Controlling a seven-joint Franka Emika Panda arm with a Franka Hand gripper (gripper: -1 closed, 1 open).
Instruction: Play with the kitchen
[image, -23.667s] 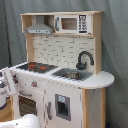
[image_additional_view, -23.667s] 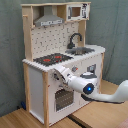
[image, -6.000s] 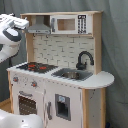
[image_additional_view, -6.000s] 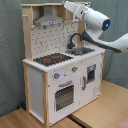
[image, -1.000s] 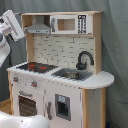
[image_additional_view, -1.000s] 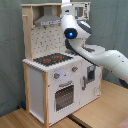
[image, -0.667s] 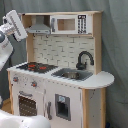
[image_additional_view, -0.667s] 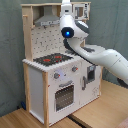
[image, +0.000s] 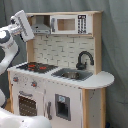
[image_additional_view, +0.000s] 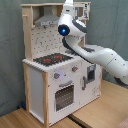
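The kitchen (image: 65, 80) is a tall white and light-wood toy with a red-ringed black hob (image: 36, 66), a sink (image: 72, 75), a black faucet (image: 84, 59), a grey hood (image: 42, 27) and a microwave (image: 67, 24). The second exterior view shows the kitchen (image_additional_view: 42, 85) from its hob side, with oven door (image_additional_view: 65, 96) and knobs (image_additional_view: 56, 76). My gripper (image: 21, 20) is raised at the kitchen's upper hob-side corner, level with the hood. In the second exterior view the gripper (image_additional_view: 68, 5) points up in front of the hood (image_additional_view: 46, 20) and microwave.
A grey curtain (image: 115, 60) hangs behind the kitchen. The kitchen stands on a wooden surface (image_additional_view: 100, 112). My white arm (image_additional_view: 102, 55) stretches across from the second exterior view's right, above the counter. A white rounded part (image: 20, 120) fills the first exterior view's lower left.
Over the last second my gripper has moved closer to the kitchen's top corner. Long before, it was low in front of the oven door.
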